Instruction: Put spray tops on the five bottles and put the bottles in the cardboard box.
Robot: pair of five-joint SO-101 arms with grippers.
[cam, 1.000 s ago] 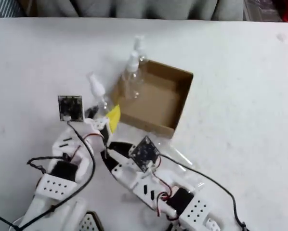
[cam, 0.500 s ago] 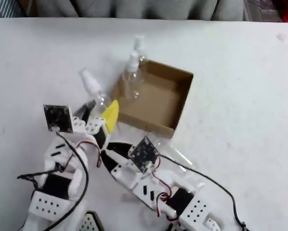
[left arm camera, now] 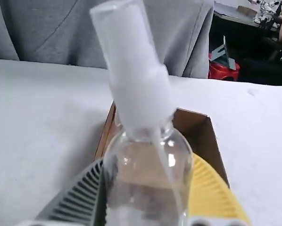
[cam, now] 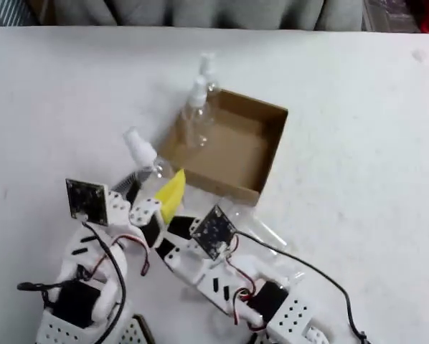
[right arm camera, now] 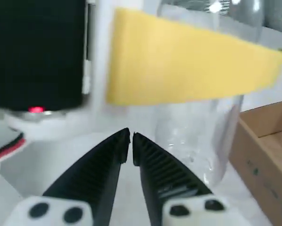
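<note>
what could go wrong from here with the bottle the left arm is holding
1. The left gripper grips the smooth clear bottle around its body, so it might slip or twist.
2. Two bottles stand at the cardboard box's far left corner; lowering there could knock them over.
3. The shut right gripper sits close beside the left one, so the arms could collide.

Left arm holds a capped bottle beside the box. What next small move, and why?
Probably swing the left gripper over the open inside of the brown cardboard box: it is shut on the clear plastic bottle, whose white spray top is already on, and the bottle is outside the box's near wall.
</note>
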